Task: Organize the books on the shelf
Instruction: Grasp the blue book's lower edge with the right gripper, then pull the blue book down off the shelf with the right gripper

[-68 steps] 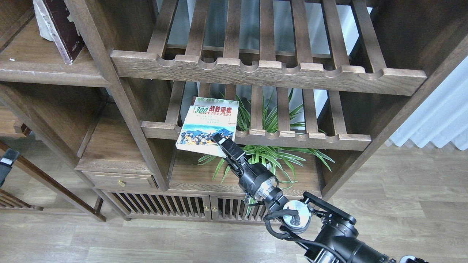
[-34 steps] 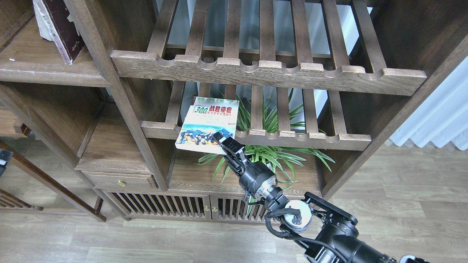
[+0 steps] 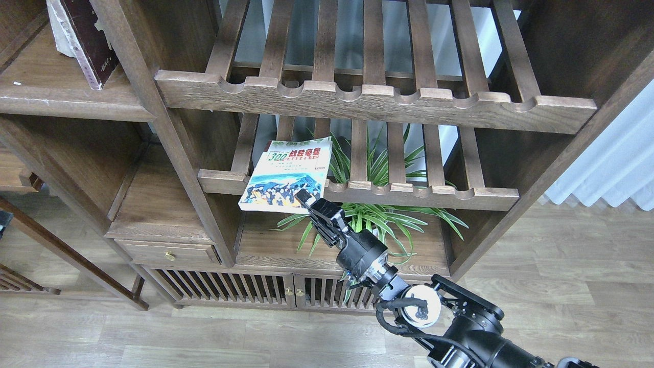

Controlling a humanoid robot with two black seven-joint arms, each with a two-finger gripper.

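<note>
Shifted slightly left: glossy "300" paperback [image 3: 286, 176], long axis running away from viewer, title end far, over scalloped slatted rack [image 3: 409, 194]. Right gripper [image 3: 305, 199] pinches its near corner. Maroon book [image 3: 82, 38] leans on smooth plank shelf [image 3: 46, 82].

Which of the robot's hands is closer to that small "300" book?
Right. The right gripper is clamped on the near corner of the "300" book. The left gripper is out of view.

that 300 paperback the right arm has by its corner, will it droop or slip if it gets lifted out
The 300 paperback looks thin and soft-covered, so it will probably sag away from the right pincer, which grips only its near corner. Its cover looks glossy, so it may slip or pivot. It seems light, since it juts past the slatted rack rail.
</note>
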